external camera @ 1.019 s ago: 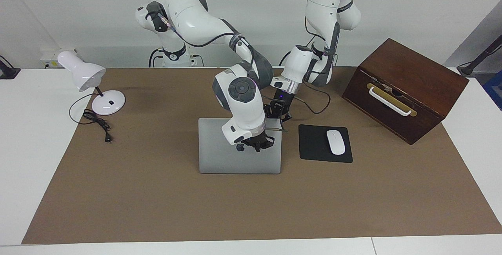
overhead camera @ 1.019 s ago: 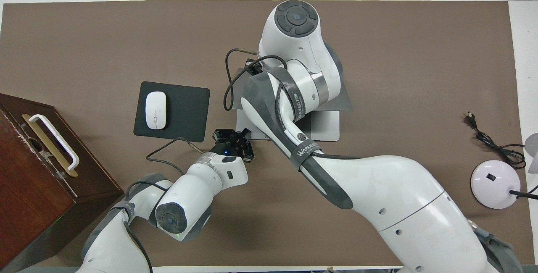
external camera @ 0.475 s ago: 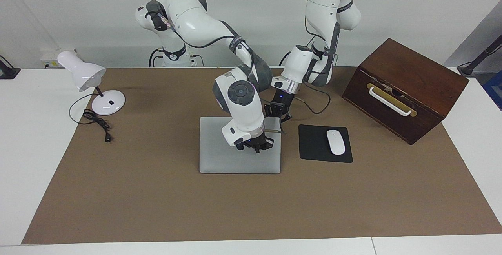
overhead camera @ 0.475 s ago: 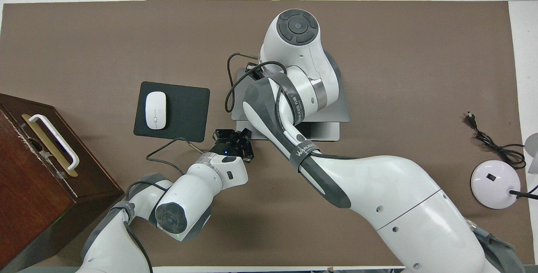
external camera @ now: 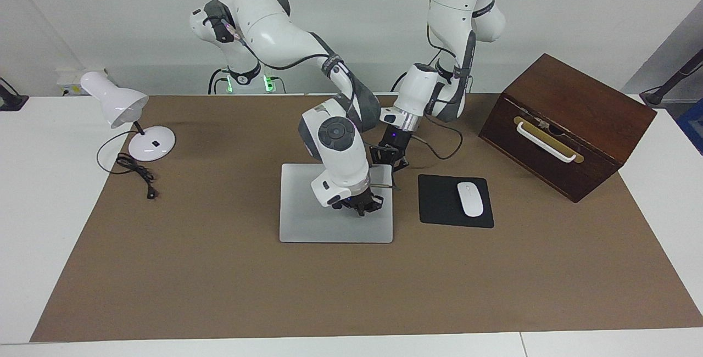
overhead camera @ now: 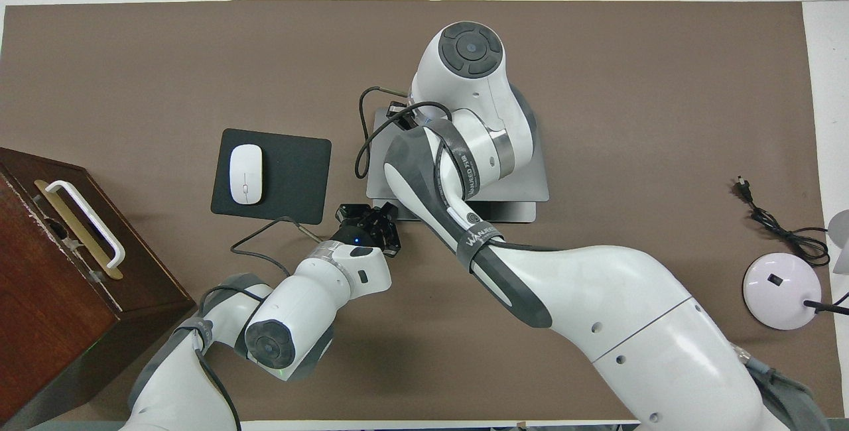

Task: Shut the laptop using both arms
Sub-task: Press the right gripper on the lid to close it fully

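Note:
The silver-grey laptop (external camera: 307,208) lies in the middle of the brown mat with its lid tilted low, almost flat. In the overhead view only a narrow strip of the laptop base (overhead camera: 511,212) shows at the edge nearest the robots. My right gripper (external camera: 362,203) is shut and rests on top of the lid, near the lid's edge toward the left arm's end. The wrist mostly hides the right gripper (overhead camera: 396,111) from above. My left gripper (external camera: 389,159) is shut at the base's corner nearest the robots, also seen from above as left gripper (overhead camera: 371,220).
A black mouse pad (external camera: 439,203) with a white mouse (external camera: 470,199) lies beside the laptop toward the left arm's end. A dark wooden box (external camera: 571,121) with a white handle stands past it. A white desk lamp (external camera: 129,118) and its cable sit toward the right arm's end.
The lid has dropped lower over the base, and the right gripper has moved down with it. The left gripper has stayed at the base's corner.

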Controlling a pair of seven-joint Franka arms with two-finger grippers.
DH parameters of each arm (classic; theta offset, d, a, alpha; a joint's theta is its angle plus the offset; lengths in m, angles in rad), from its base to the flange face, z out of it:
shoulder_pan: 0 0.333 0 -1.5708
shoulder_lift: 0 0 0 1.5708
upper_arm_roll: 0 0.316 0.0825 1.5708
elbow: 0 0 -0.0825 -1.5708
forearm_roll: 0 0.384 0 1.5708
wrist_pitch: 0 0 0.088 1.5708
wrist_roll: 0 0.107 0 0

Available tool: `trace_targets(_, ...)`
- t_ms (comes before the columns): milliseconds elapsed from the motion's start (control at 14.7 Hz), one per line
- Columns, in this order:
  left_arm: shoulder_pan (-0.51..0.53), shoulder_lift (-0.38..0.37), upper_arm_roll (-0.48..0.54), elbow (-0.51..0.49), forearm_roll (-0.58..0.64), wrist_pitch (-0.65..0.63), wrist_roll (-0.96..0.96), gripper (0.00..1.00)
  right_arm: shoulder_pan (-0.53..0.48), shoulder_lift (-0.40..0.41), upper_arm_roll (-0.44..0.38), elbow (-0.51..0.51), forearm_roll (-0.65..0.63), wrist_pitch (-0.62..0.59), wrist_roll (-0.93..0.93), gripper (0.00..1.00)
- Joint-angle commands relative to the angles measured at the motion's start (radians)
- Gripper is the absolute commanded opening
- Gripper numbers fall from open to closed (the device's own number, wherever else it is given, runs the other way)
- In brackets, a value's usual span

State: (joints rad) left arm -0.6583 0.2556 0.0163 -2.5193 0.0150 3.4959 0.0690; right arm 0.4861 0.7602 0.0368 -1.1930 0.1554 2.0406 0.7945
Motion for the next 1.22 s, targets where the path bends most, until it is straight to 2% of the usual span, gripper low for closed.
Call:
trace_targets(0, 0.032, 0.103, 0.001, 0.014, 0.023, 0.000, 0.005, 0.00, -0.011, -0.028, 0.012, -0.066, 0.032, 0.049, -0.031, 0.00)
trace_targets(340, 0.046, 0.106, 0.001, 0.014, 0.062, 0.002, 0.005, 0.00, -0.006, -0.027, 0.012, -0.100, 0.032, 0.108, -0.029, 0.00)
trace_targets(1154, 0.048, 0.106, 0.001, 0.010, 0.063, 0.002, 0.005, 0.00, -0.006, -0.028, 0.012, -0.102, 0.035, 0.110, -0.026, 0.00)
